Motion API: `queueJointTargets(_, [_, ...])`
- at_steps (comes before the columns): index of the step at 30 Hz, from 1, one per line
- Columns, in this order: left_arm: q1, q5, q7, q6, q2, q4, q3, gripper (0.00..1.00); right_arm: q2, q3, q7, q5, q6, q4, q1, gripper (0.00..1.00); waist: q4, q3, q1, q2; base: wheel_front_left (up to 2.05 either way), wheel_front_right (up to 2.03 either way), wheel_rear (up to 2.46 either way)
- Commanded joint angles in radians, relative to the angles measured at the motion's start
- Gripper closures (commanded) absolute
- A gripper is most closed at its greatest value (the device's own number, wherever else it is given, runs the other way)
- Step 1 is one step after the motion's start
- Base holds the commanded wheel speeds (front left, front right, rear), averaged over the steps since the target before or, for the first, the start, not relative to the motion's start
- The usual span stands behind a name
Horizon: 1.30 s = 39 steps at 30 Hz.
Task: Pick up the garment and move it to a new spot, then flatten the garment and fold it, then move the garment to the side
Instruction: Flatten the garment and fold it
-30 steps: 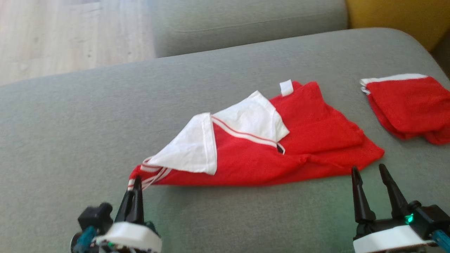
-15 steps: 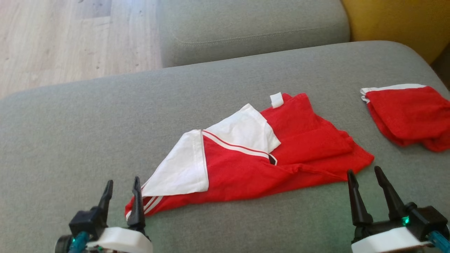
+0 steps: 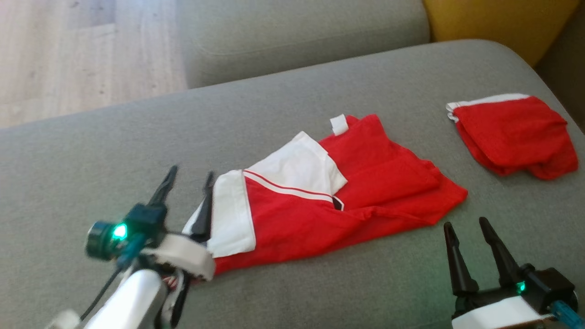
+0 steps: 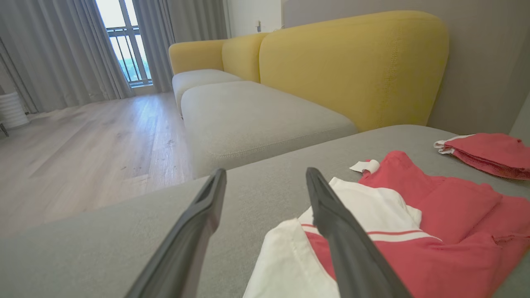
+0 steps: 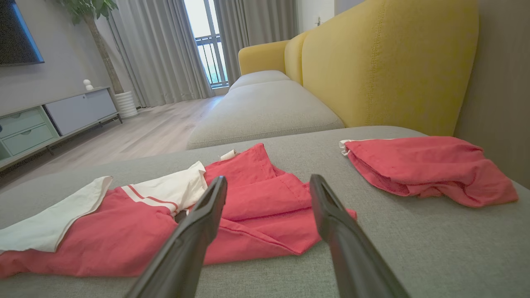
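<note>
Garment [image 3: 388, 183] on sofa [image 3: 297, 87]; L gripper [image 3: 191, 172] jaws wide at white edge; R gripper [image 3: 465, 222] jaws wide, near hem.

Left gripper [image 3: 191, 172]: two long, dark fingers [image 3: 162, 189], matt and tapering to narrow tips, seated in a black block [image 3: 145, 214]. Beside the block is a round black housing [image 3: 97, 240] with a lit green lamp [image 3: 119, 231]. A teal cable [image 3: 130, 256] leaves the housing, and a thin dark lead [image 3: 98, 297] runs below it. A white collar [image 3: 187, 257] joins the block to a pale, silvery forearm [image 3: 132, 301].

Right gripper [image 3: 465, 222]: the same dark pointed fingers on a black base [image 3: 546, 283] with a small green light [image 3: 520, 287], a white band [image 3: 496, 316] beneath and a teal stub [image 3: 566, 313] at the outer edge.

In the wrist views the fingers are charcoal grey, with flat, smooth inner faces.
</note>
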Motion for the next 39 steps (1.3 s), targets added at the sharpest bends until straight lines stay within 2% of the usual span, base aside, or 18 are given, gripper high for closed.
queueJointTargets(1, [-0.068, 0.017, -0.001, -0.003, 0.007, -0.016, 0.024, 0.0, -0.023, 0.026, -0.011, 0.001, -0.001, -0.031, -0.03, 0.0, -0.019, 0.019, -0.0001, 0.0, 0.0, 0.0, 0.0])
queueJointTargets(7, [-0.086, 0.089, -0.019, -0.021, -0.037, 0.039, -0.075, 0.0, -0.015, 0.022, -0.011, 0.002, -0.001, -0.035, -0.044, 0.0, -0.053, 0.064, -0.0001, 0.0, 0.0, 0.0, 0.0])
queueJointTargets(11, [-0.034, 0.124, -0.058, -0.007, -0.062, 0.058, -0.129, 0.0, -0.007, 0.012, -0.011, 0.001, -0.001, -0.036, -0.043, 0.0, -0.058, 0.074, -0.0001, 0.0, 0.0, 0.0, 0.0])
queueJointTargets(18, [0.023, 0.215, -0.097, 0.029, -0.052, 0.086, -0.213, 0.0, 0.003, -0.003, -0.011, -0.001, -0.001, -0.037, -0.044, 0.0, -0.026, 0.075, -0.0001, 0.0, 0.0, 0.0, 0.0])
queueJointTargets(23, [0.005, 0.249, -0.102, 0.048, -0.043, 0.125, -0.226, 0.0, 0.006, 0.005, -0.011, -0.001, -0.001, -0.036, -0.055, 0.0, -0.004, 0.078, -0.0001, 0.0, 0.0, 0.0, 0.0])
queueJointTargets(39, [-0.083, 0.234, -0.113, 0.005, -0.085, 0.341, -0.239, 0.0, 0.004, 0.016, -0.011, 0.004, -0.001, -0.027, -0.068, 0.0, -0.004, 0.089, -0.0001, 0.0, 0.0, 0.0, 0.0])
